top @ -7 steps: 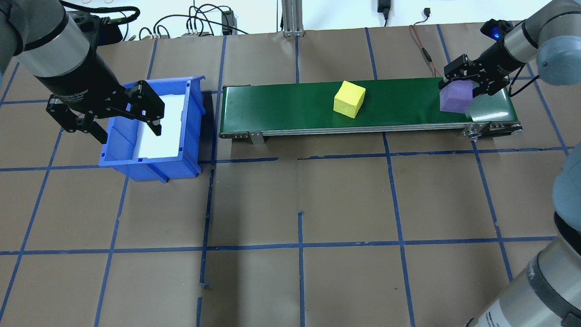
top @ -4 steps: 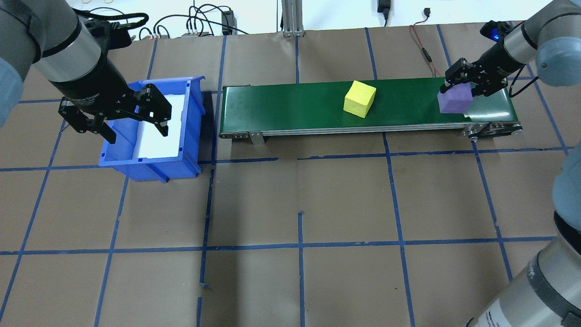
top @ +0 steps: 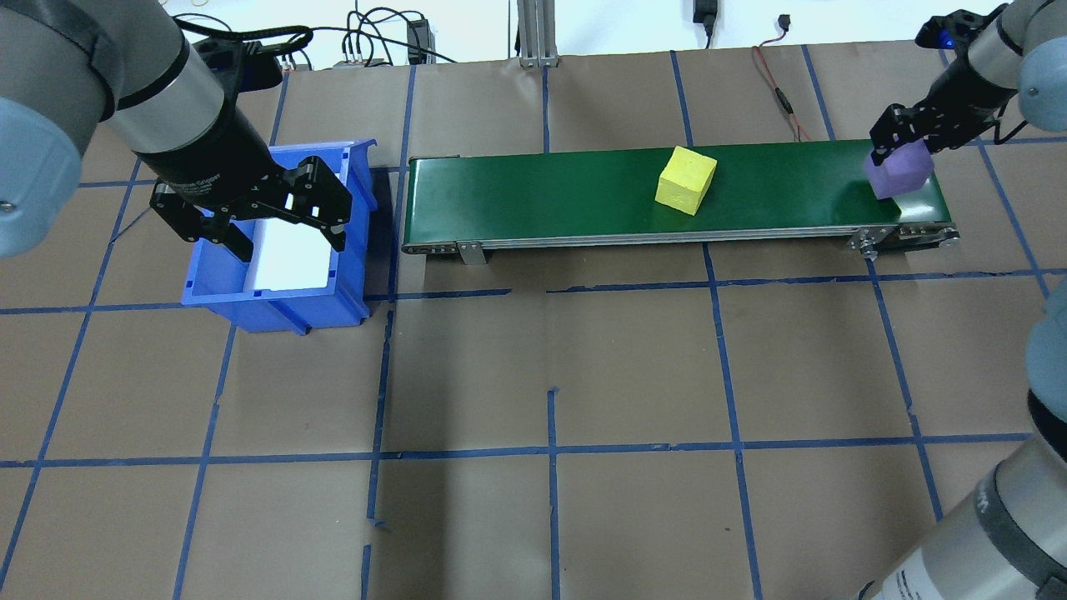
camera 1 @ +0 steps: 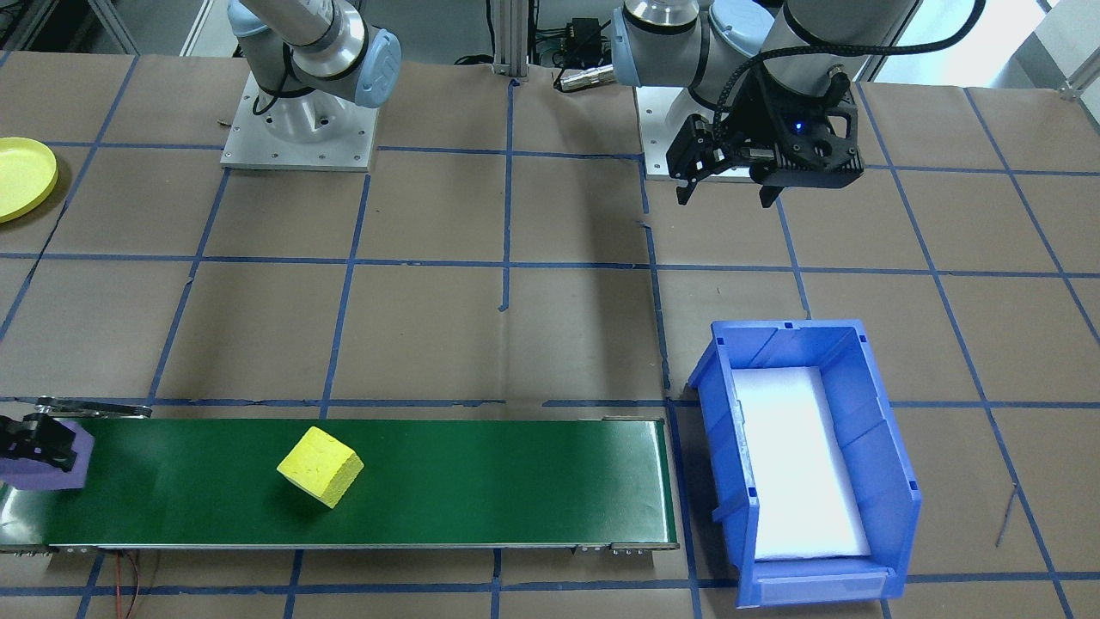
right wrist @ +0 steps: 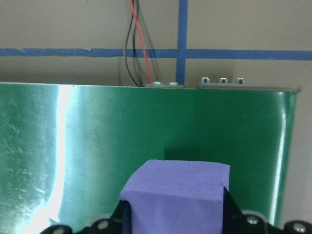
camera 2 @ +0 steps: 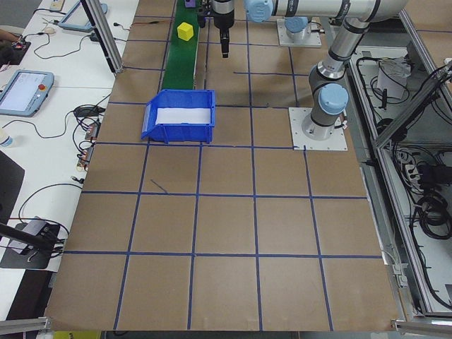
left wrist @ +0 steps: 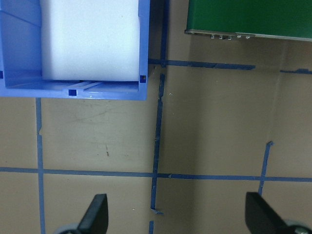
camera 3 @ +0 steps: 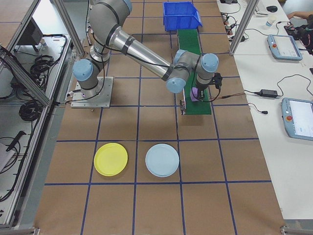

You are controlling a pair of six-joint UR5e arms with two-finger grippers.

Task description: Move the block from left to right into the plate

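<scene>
Purple foam cube (top: 898,172) clamped in right gripper (top: 902,142) at green conveyor (top: 583,196) end, yellow cube (top: 686,181) mid-belt nearby; left gripper (top: 283,229) spread empty over table beside blue bin (top: 354,242).

White lettering runs along the black wrist band of the left gripper (top: 268,218), near the blue bin (top: 279,242). It is too small to read. No other text, label or number is legible.

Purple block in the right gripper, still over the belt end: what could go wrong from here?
1. The right gripper pinches only the upper part of the purple block; soft foam could slip in transit.
2. The yellow block sits on the conveyor, unattended; it may run off the end.
3. A light-blue plate lies beside the yellow plate; wrong-plate drop is possible.
</scene>
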